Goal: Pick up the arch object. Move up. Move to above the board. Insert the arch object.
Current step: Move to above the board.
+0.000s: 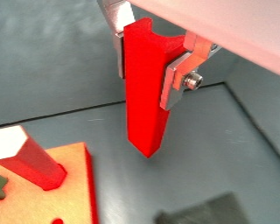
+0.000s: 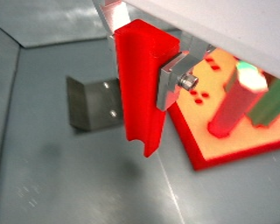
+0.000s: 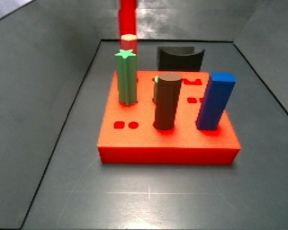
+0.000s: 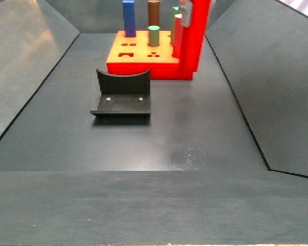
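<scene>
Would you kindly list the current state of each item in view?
end effector: shut on the arch object, raised beside the board
arch object: held upright, clear of the floor
board: flat on the floor
blue peg: upright in the board
green peg: upright in the board

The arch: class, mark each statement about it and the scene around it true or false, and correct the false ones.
1. The pincer holds the arch. True.
2. The arch rests on the floor. False: it hangs clear of the floor, its tip in the air in both wrist views.
3. The arch is already seated in the board. False: it is still in the pincer, beside the board in a wrist view.
4. A blue peg stands upright in the board. True.
5. The fixture sits on top of the board. False: it stands on the floor, apart from the board.
</scene>
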You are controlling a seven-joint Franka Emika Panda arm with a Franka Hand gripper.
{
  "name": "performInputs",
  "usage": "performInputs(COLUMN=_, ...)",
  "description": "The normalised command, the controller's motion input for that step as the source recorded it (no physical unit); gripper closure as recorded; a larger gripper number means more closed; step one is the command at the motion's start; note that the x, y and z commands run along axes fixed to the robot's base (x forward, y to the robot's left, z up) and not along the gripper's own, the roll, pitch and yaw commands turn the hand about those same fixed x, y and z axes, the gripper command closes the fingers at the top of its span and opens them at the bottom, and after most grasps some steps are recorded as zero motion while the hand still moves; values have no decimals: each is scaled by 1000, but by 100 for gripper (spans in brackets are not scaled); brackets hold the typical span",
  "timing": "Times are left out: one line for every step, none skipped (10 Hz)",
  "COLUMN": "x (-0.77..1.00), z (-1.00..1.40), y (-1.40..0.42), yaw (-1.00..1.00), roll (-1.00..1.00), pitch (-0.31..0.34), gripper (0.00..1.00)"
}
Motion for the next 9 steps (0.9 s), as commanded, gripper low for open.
performInputs(x=408, z=1000, y=408, yaw=-101, roll=-259, pitch=73, gripper=100)
performInputs(x=345, z=1000, y=357, yaw=-65, roll=-188, pitch=73, gripper=100)
performInputs(x=211, z=762, y=221, yaw=-47, roll=-155, pitch=67, gripper=100)
performInputs(x=150, z=644, y=159, yaw=-42, roll=-148, pitch=64, gripper=100)
performInputs(x=70, z=416, y=89, yaw=-36, roll=-135, pitch=53, gripper=100)
performInputs(x=50, z=301, y=73, yaw=-36, roll=-129, pitch=52, gripper=100)
performInputs(x=3, z=214, y=-1000, yaw=-1000, roll=114, pitch=109, gripper=100)
performInputs(x=3, z=213, y=-1000, yaw=-1000, roll=132, pitch=113, gripper=100)
performInputs(x=1, z=223, y=-1000, yaw=-1000, roll=152, pitch=120, gripper=100)
